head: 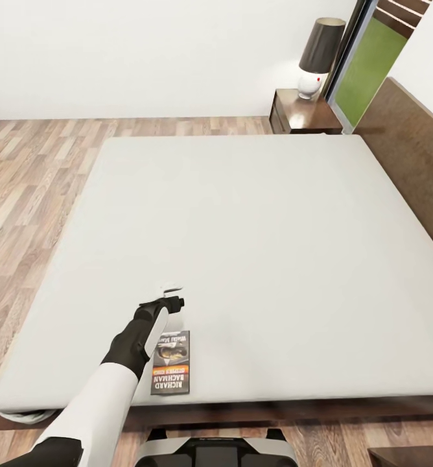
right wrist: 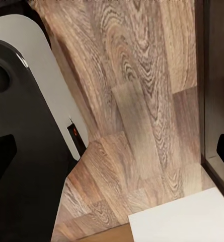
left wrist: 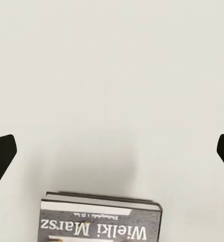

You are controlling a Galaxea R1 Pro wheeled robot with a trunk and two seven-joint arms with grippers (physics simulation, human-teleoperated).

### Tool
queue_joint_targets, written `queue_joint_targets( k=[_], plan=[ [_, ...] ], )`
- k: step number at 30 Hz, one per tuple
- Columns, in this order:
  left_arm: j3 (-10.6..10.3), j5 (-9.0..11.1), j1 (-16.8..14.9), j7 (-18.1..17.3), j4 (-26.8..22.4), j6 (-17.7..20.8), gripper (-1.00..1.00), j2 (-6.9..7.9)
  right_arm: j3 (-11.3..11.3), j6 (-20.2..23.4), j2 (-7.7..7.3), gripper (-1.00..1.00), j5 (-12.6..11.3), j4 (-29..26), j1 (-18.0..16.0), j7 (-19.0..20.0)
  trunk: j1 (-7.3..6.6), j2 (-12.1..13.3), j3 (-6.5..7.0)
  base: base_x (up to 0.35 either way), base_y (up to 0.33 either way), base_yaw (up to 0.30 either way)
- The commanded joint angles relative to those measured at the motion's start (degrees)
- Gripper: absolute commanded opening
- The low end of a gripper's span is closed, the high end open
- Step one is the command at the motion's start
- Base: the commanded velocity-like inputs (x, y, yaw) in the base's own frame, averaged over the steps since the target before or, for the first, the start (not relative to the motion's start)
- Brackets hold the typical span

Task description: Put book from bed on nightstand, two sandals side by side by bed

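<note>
Jaws spread wide and holding nothing, the left gripper [head: 172, 293] hangs over the pale mattress of the bed [head: 255, 246], just past the far end of the book [head: 171, 362]. In the left wrist view the two dark fingertips [left wrist: 2, 154] stand far apart at either edge, with bare mattress between them and the book [left wrist: 100, 219] lying flat and not yet between the fingers. The paperback rests close to the bed's near edge, cover up, right beside the robot's left forearm.

The right gripper [right wrist: 112, 154] also appears open and empty, its fingertips apart over the wood-plank floor [right wrist: 142, 101] beside the robot's base.

The step in hand looks to be the pickup of the book. The next move likely calls for drawing the left gripper back over the book and lowering it to catch an edge, since the thin cover lies flush on the mattress. The nightstand [head: 304, 111], bearing a lamp [head: 319, 55], stands well apart at the bed's far corner by the headboard.
</note>
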Motion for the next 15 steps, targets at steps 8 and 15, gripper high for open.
queue_joint_targets(
  k=[8,15],
  plan=[
    [0.0,0.6,0.0,0.4,0.0,0.2,1.00,-0.02,-0.4,-0.1,-0.01,1.00,-0.2,0.1,0.0,0.3,1.77,-3.3,-1.49,0.000,0.000,0.000],
    [0.0,0.6,0.0,0.4,0.0,0.2,1.00,-0.02,-0.4,-0.1,-0.01,1.00,-0.2,0.1,0.0,0.3,3.31,-6.1,-2.74,0.000,0.000,0.000]
  ],
)
